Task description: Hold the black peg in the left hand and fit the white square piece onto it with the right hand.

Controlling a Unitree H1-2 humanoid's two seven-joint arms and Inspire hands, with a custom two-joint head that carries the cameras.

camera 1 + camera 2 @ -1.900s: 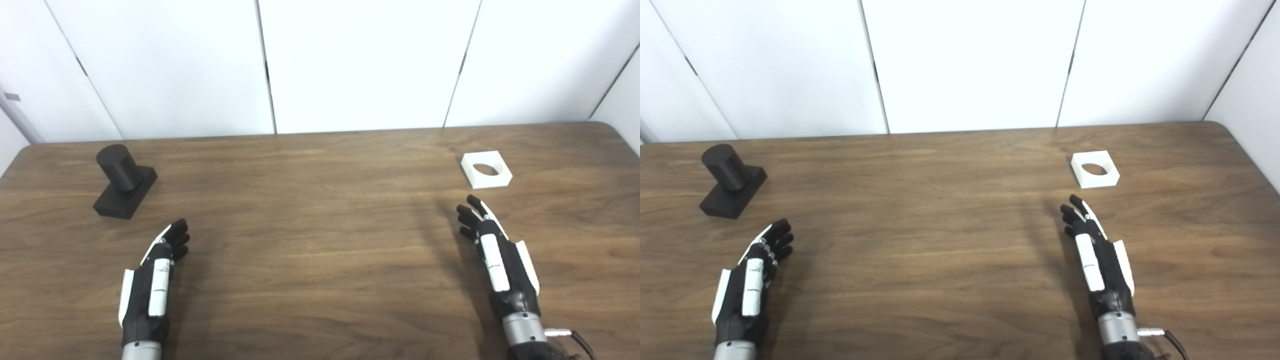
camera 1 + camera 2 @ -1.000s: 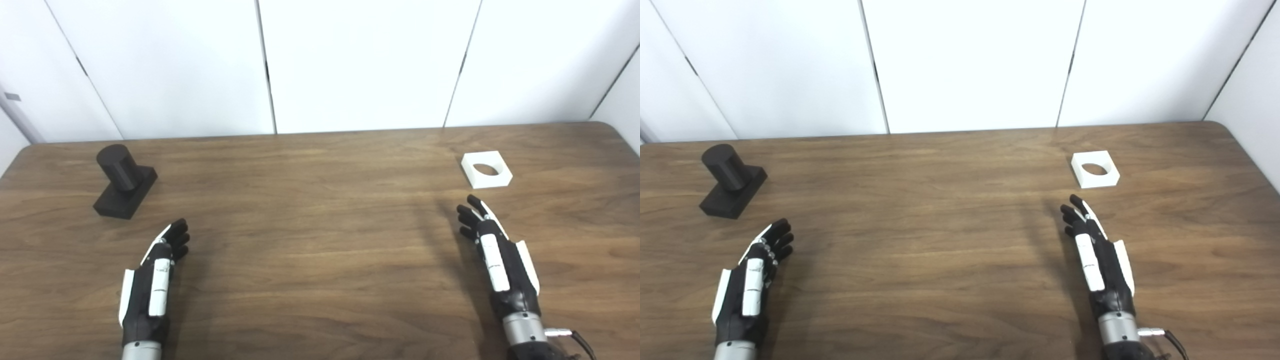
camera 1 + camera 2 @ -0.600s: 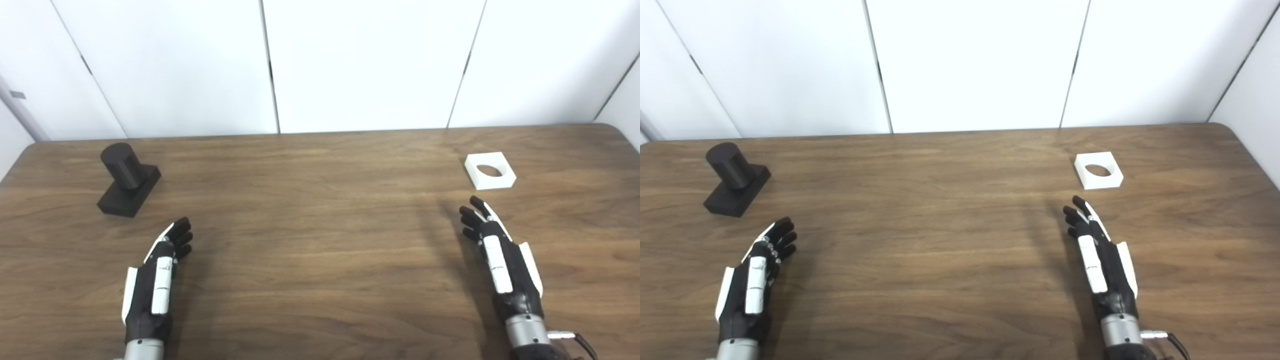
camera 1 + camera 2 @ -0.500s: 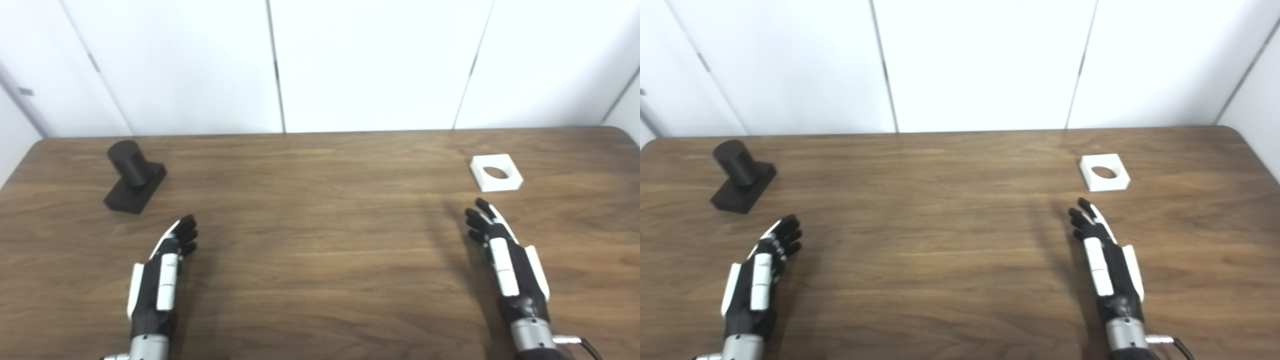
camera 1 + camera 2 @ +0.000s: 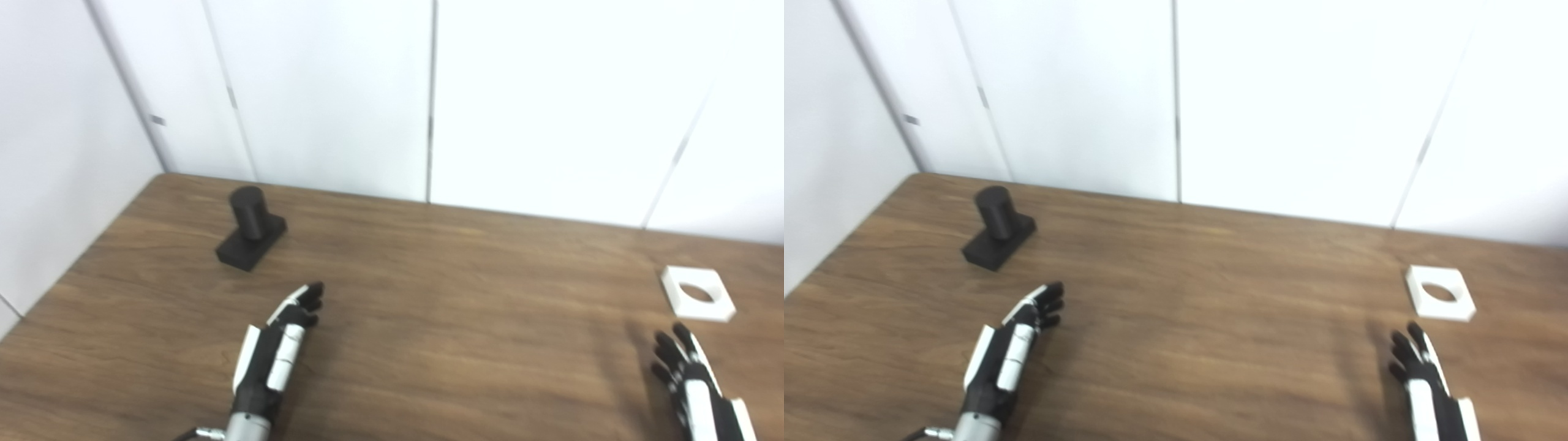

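Note:
The black peg [image 5: 251,228], a short cylinder on an oblong black base, stands upright on the brown table at the far left. My left hand [image 5: 275,349] lies open over the table in front of it and a little to its right, a clear gap away, holding nothing. The white square piece [image 5: 697,293] with a round hole lies flat at the right side. My right hand [image 5: 695,386] is open just in front of that piece without touching it, and the picture's bottom edge partly cuts it off.
The wooden table [image 5: 441,318] meets white wall panels [image 5: 551,110] at its far edge. A white side wall [image 5: 55,153] runs along the table's left edge, close to the peg.
The camera has swung to the left and tilted up, so the whole scene has shifted right and down. The peg, the white piece and both hands look unmoved on the table.

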